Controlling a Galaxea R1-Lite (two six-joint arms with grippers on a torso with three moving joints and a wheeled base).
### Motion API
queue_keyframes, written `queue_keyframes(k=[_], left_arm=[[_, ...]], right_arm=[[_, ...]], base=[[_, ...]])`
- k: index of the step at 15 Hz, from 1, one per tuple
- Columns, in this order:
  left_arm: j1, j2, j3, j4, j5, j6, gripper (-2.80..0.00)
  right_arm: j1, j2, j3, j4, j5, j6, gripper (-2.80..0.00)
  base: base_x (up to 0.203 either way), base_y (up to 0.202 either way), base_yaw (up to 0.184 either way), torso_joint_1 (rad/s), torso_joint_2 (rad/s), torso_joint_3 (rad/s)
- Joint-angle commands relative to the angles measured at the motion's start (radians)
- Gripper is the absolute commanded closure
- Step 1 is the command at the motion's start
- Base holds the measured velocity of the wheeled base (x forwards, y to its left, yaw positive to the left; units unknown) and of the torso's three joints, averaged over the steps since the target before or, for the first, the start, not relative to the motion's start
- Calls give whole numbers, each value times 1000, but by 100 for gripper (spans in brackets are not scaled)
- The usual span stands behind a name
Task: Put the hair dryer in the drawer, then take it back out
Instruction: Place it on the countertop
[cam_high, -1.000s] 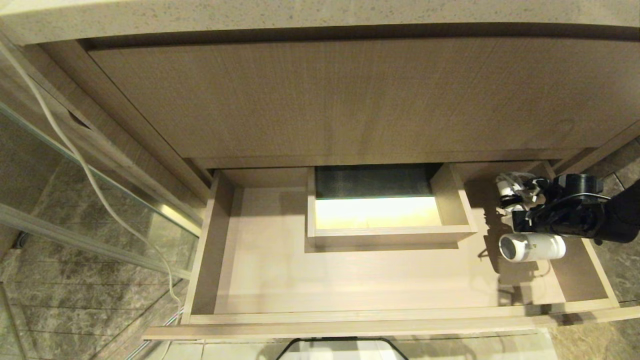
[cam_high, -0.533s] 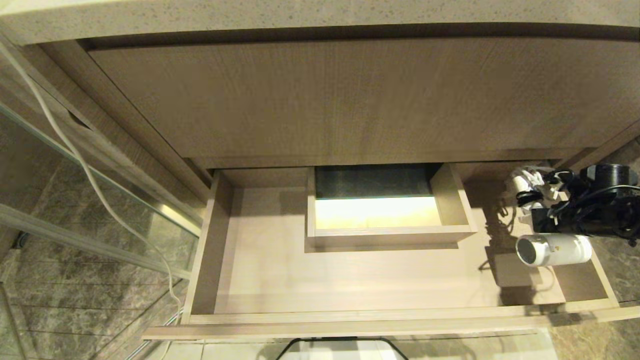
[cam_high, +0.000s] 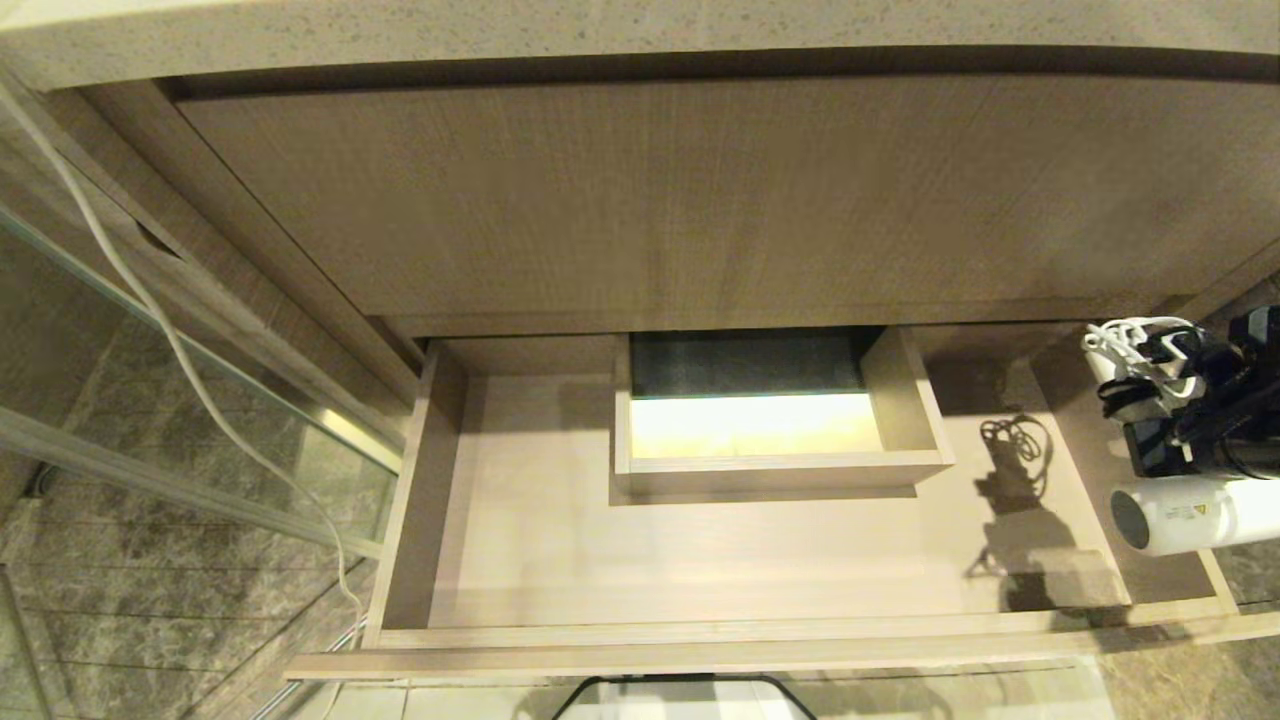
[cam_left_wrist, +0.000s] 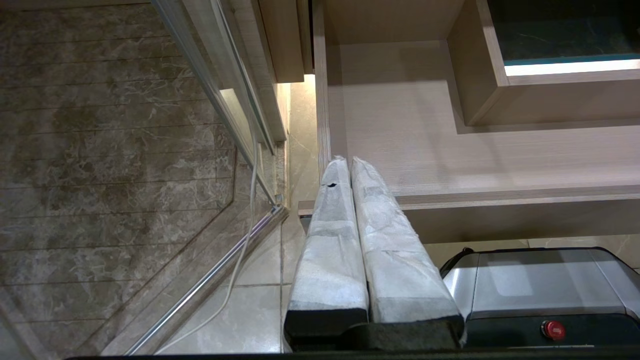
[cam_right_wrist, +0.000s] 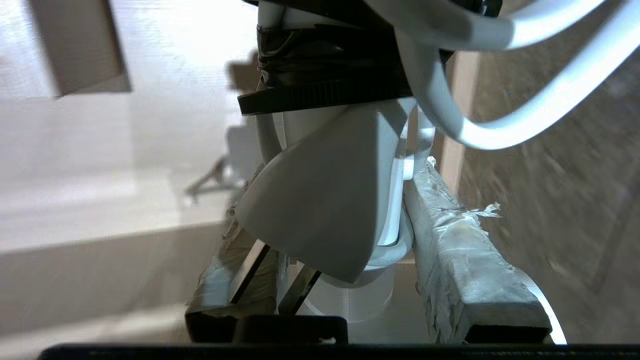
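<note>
The wood-grain drawer (cam_high: 520, 520) stands pulled open. Above its right end, the right gripper (cam_high: 1190, 440) holds the white hair dryer (cam_high: 1185, 515), its padded fingers (cam_right_wrist: 465, 260) partly closed on the folded handle, the barrel just below the gripper and the bundled cord (cam_high: 1140, 370) behind it. The left gripper (cam_left_wrist: 350, 165) idles with fingers together near the drawer's front left corner.
</note>
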Motion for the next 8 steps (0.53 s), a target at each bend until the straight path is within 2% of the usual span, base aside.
queue_keyframes(k=[1, 3, 6, 8], left_arm=[[0, 0, 2, 0, 0, 0, 0], [0, 0, 1, 0, 0, 0, 0], [0, 0, 1, 0, 0, 0, 0], [0, 0, 1, 0, 0, 0, 0]], right_arm=[[-1, -144, 16, 34, 30, 21, 0], [0, -232, 31, 48, 193, 78, 0], [0, -359, 86, 69, 239, 96, 0], [-3, -439, 82, 193, 255, 95, 0]], base=[[0, 0, 0, 0, 0, 0], [0, 0, 0, 0, 0, 0], [0, 0, 0, 0, 0, 0], [0, 0, 0, 0, 0, 0]])
